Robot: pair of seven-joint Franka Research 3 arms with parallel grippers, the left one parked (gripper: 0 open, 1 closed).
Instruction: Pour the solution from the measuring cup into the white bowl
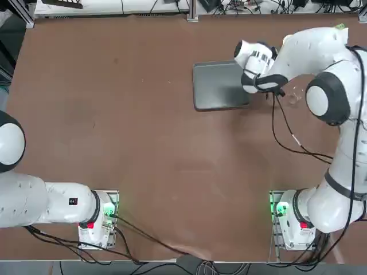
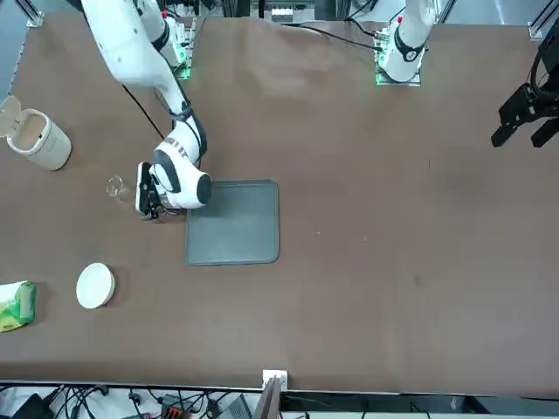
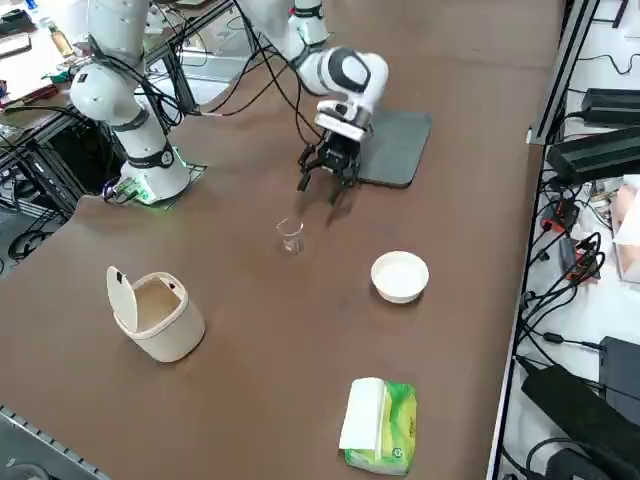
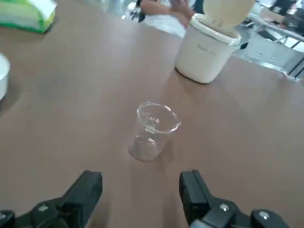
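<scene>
In the front view, read from left to right, a cream lidded canister [image 2: 35,138] is seen at the upper left, a green-and-white packet [image 2: 15,305] at the lower left edge, the round white bowl [image 2: 94,285] just beside it to the right, the small clear glass measuring cup [image 2: 115,187] above the bowl at mid-left, then the right gripper [image 2: 147,202], and last the dark grey rectangular mat [image 2: 234,223] near the centre. The cup is seen standing upright on the brown table [image 2: 393,218], free of any grasp, well apart from the bowl. The claw is spread wide with nothing between its fingers, as the wrist view shows, and it is held low at the mat's left edge, pointed towards the cup. The cup lies just ahead of the fingertips, roughly centred on the gap between them, not yet enclosed. Whether liquid is in the cup cannot be told, so two stages are fitted: an approach to grasp a full cup, or a retreat from a cup set down after pouring. No single next move can therefore be settled.
</scene>
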